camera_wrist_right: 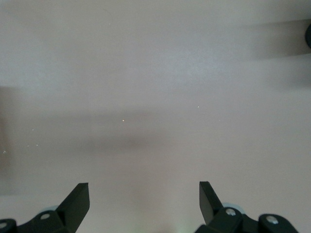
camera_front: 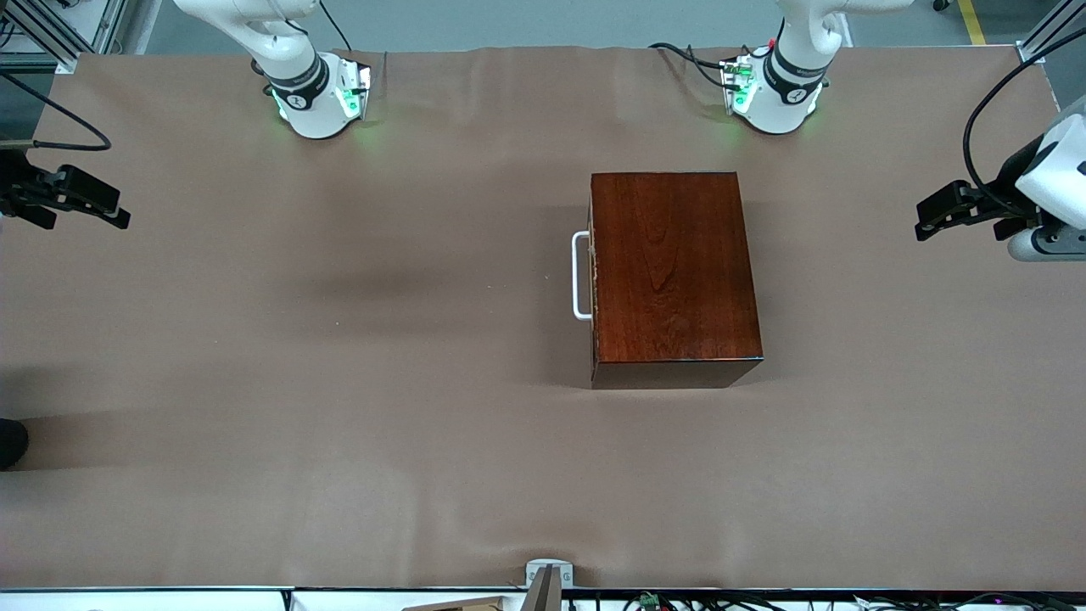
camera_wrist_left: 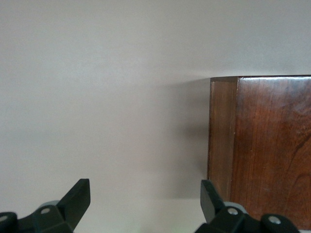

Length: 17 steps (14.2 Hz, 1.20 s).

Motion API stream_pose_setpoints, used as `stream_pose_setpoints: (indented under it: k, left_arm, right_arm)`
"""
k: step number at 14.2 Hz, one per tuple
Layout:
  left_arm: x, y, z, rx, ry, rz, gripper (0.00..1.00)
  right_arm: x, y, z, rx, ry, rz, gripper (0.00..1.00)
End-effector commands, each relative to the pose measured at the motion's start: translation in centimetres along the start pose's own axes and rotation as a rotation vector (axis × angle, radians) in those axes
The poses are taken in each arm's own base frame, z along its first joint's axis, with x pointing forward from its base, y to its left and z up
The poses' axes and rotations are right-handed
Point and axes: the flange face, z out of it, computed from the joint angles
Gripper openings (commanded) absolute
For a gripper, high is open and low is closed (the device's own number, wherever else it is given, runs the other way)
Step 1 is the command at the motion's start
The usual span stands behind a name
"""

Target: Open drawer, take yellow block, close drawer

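A glossy mahogany box (camera_front: 674, 267) stands on the table, toward the left arm's end. Its drawer is shut; the white U-shaped handle (camera_front: 580, 276) faces the right arm's end. The yellow block is hidden. My left gripper (camera_front: 925, 219) hangs open over the table's edge at the left arm's end. In the left wrist view the left gripper (camera_wrist_left: 146, 196) holds nothing and a corner of the box (camera_wrist_left: 265, 150) shows beside one finger. My right gripper (camera_front: 114, 208) hangs open over the table's other end. In the right wrist view the right gripper (camera_wrist_right: 144, 199) has only bare table beneath it.
A brown cloth (camera_front: 339, 382) covers the whole table. The two arm bases (camera_front: 318, 93) (camera_front: 776, 93) stand along the edge farthest from the front camera. A small grey mount (camera_front: 549, 577) sits at the nearest edge, and a dark object (camera_front: 10, 441) shows at the right arm's end.
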Motion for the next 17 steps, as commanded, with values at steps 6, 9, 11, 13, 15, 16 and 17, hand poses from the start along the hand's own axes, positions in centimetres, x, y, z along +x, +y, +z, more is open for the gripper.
stream_pose_setpoints:
  k: [6,9,11,13,15,16,17]
  left_arm:
    - [-0.3,-0.2,-0.6,-0.004,0.014,-0.017,1.0]
    - [-0.3,0.8,-0.6,-0.005,0.014,-0.002,1.0]
    - [-0.4,2.4,-0.8,-0.036,0.017,0.02,1.0]
    - [-0.5,4.2,-1.0,-0.053,0.019,0.049,1.0]
    - [-0.7,6.9,-1.0,-0.055,0.025,0.095,1.0]
    - [-0.9,8.8,-1.1,-0.054,0.036,0.13,1.0]
    - [-1.3,10.9,-1.2,-0.051,0.038,0.165,1.0]
  right_arm:
    - [-0.4,0.0,-0.4,-0.008,0.007,0.014,1.0]
    - [-0.3,-0.1,-0.3,-0.007,0.007,0.012,1.0]
    - [-0.3,-0.2,-0.3,-0.007,0.007,0.011,1.0]
    - [-0.3,-0.2,-0.3,-0.007,0.007,0.011,1.0]
    - [-0.3,-0.2,-0.3,-0.007,0.007,0.011,1.0]
    - [-0.3,-0.1,-0.3,-0.007,0.007,0.012,1.0]
    - [-0.3,-0.1,-0.3,-0.007,0.007,0.012,1.0]
